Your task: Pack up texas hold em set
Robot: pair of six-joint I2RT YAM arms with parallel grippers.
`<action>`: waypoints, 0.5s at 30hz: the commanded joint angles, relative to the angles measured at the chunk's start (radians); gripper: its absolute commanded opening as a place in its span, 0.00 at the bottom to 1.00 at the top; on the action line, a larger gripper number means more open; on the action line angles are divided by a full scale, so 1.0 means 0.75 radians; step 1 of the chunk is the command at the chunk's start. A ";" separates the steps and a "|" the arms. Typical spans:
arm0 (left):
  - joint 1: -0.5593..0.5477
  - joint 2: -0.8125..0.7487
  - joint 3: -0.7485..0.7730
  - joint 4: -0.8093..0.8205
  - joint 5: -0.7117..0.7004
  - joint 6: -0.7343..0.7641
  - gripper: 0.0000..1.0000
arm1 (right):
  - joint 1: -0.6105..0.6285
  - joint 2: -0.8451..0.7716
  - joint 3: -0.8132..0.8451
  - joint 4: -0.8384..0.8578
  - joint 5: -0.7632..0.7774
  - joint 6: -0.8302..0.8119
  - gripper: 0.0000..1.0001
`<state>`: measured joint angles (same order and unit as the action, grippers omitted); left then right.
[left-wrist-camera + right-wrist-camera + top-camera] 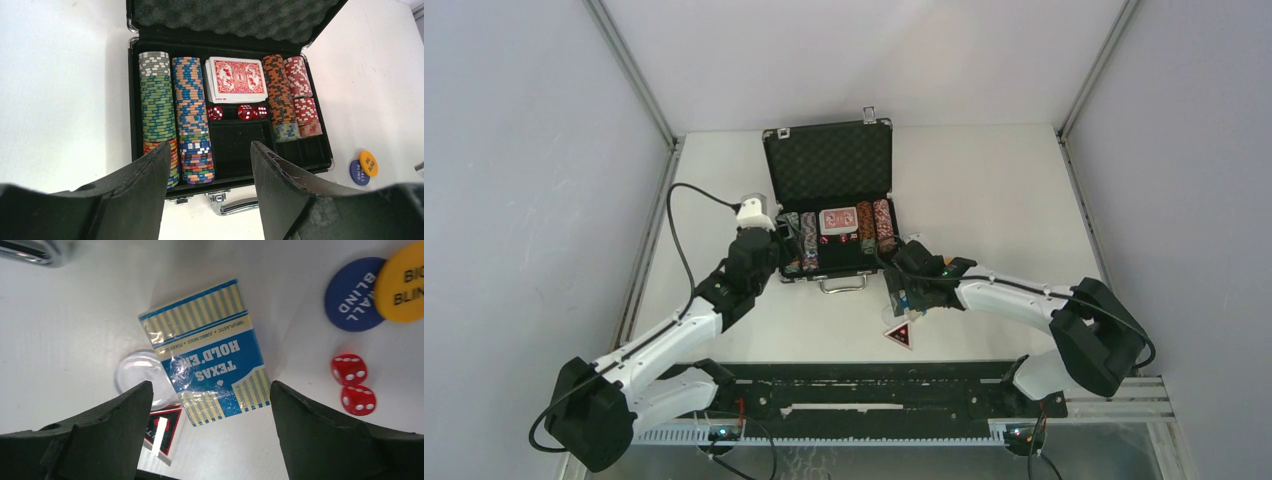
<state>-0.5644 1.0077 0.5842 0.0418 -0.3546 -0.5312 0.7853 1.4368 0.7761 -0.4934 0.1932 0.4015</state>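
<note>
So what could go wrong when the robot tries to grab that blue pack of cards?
The blue deck lies slanted under the open right tool, so closing might twist it rather than grip it. Its edge seems to cover part of a clear disc, with a red-and-black triangle close by, so lifting could drag those along. The deck also looks shiny-wrapped, so it may slip out.

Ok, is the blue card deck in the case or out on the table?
Out. The blue card deck lies on the table below the open right gripper; the front card slot of the case is empty.
</note>
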 commanded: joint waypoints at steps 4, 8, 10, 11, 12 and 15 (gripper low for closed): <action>0.002 -0.007 -0.027 0.055 0.042 0.008 0.65 | 0.051 -0.130 -0.027 0.075 -0.010 0.070 0.93; 0.002 -0.012 -0.033 0.062 0.059 0.003 0.66 | 0.001 -0.073 0.001 0.110 -0.019 -0.004 0.94; 0.002 -0.007 -0.036 0.067 0.067 0.002 0.66 | 0.004 -0.020 0.011 0.132 0.007 -0.027 0.95; 0.002 -0.006 -0.038 0.070 0.069 0.001 0.66 | 0.003 0.008 0.013 0.148 0.008 -0.036 0.96; 0.002 -0.004 -0.038 0.071 0.074 0.000 0.66 | 0.002 0.040 0.013 0.163 0.005 -0.041 0.96; 0.002 0.005 -0.036 0.075 0.086 -0.005 0.66 | 0.002 0.150 0.012 0.207 0.011 -0.049 0.98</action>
<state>-0.5644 1.0080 0.5686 0.0433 -0.3111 -0.5323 0.7902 1.4700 0.7567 -0.4114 0.1829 0.3977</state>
